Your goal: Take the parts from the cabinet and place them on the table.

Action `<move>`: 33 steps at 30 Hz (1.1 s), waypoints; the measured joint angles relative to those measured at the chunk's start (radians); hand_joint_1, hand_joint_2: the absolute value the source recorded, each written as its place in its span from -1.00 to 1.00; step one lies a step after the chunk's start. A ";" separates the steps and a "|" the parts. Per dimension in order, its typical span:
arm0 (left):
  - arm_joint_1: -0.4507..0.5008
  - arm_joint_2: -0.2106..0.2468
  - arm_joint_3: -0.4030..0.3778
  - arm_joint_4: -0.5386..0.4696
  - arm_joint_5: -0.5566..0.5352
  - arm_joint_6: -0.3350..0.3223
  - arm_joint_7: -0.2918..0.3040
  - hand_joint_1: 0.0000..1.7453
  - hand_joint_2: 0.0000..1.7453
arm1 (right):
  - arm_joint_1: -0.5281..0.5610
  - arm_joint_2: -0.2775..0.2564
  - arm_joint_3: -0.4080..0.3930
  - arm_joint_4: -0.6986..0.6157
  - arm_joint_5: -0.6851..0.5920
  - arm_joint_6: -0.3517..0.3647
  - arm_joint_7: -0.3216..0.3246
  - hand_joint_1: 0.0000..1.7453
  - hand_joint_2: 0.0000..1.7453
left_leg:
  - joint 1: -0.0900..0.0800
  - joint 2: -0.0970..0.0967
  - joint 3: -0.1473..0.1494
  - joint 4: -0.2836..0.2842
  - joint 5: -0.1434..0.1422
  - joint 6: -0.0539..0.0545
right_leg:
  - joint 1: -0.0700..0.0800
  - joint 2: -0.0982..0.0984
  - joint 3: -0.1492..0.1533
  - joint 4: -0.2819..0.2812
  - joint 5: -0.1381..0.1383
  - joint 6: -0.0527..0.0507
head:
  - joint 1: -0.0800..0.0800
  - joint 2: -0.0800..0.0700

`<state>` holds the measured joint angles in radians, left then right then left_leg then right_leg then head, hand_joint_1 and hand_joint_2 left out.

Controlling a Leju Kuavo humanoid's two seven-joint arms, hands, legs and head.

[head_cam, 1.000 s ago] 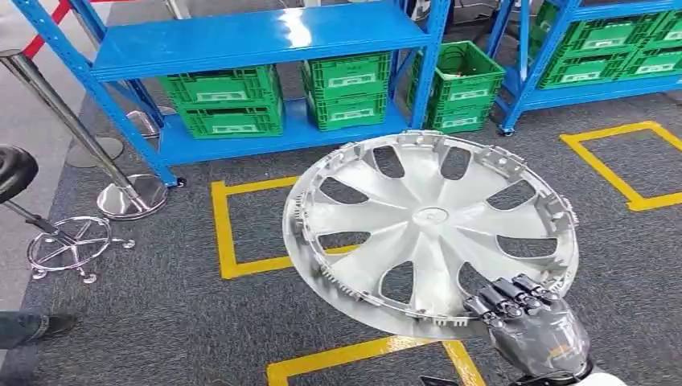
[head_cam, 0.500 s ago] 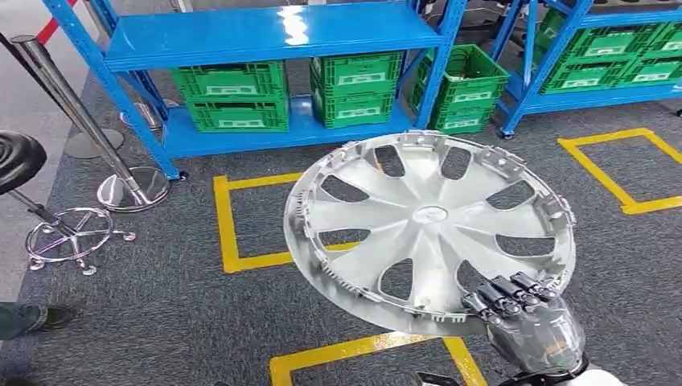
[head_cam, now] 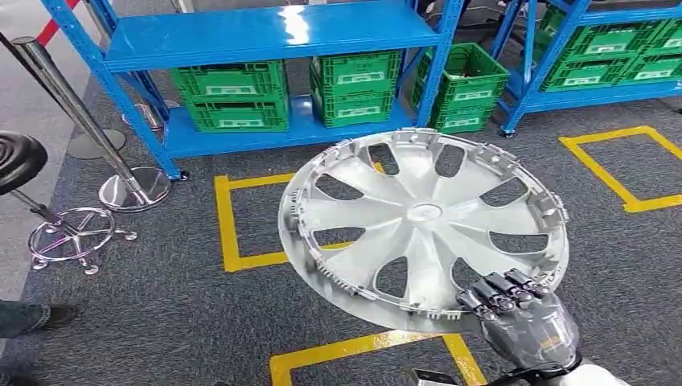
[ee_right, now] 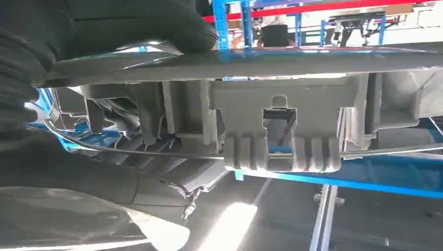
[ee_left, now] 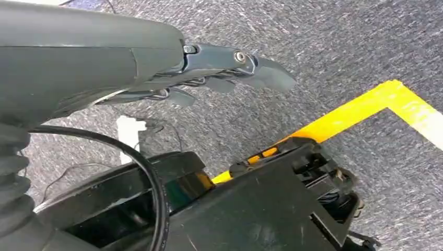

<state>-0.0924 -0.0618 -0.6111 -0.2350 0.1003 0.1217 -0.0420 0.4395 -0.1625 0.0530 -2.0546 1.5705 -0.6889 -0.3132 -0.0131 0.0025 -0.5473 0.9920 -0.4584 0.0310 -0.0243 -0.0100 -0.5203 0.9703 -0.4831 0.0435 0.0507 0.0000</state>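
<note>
Silver plastic, nearest: the right hand sits at about 5 o'clock in the head view, its dark fingers curled over the near rim of the hubcap.
Grip: the fingers clamp the rim; the right wrist view shows the thumb on one face and the rim's clips right beside it.
Hubcap: carried clear of the grey carpet, tilted, spreading from the fingers toward 11 o'clock.
Left hand: the left hand hangs over the carpet with fingers loosely extended and holding nothing.
Key relation: the whole disc lies beyond the single gripping point, so its weight probably levers on the rim; the right hand is the nearer one.
Far: the blue shelving with green crates stands at 12 o'clock.
Table: I cannot tell where it lies.
</note>
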 joint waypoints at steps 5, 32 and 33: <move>0.000 0.000 0.000 0.000 -0.003 -0.001 0.008 -1.00 1.00 | -0.003 0.000 0.000 0.000 0.000 0.000 -0.013 1.00 1.00 | 0.000 0.000 0.000 0.000 0.000 0.000 | 0.000 0.000 -0.001 0.002 0.000 0.000 | 0.000 0.000; 0.000 0.000 0.000 0.000 -0.028 -0.008 0.012 -1.00 1.00 | 0.007 0.005 0.004 -0.001 0.000 0.000 -0.027 1.00 1.00 | 0.002 0.038 -0.006 -0.024 0.020 0.030 | -0.005 0.008 -0.167 0.328 -0.149 0.021 | 0.010 0.000; -0.001 0.000 0.000 0.000 -0.028 -0.011 0.012 -1.00 1.00 | 0.010 0.005 0.004 -0.001 0.000 0.000 -0.031 1.00 1.00 | 0.003 0.045 -0.006 -0.023 0.019 0.029 | -0.006 0.007 -0.152 0.298 -0.119 0.022 | 0.010 0.000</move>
<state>-0.0932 -0.0618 -0.6107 -0.2350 0.0721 0.1106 -0.0301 0.4500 -0.1572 0.0568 -2.0554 1.5705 -0.6893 -0.3437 -0.0096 0.0473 -0.5531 0.9693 -0.4391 0.0596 -0.0307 -0.0032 -0.6720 1.2680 -0.6018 0.0650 0.0603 0.0000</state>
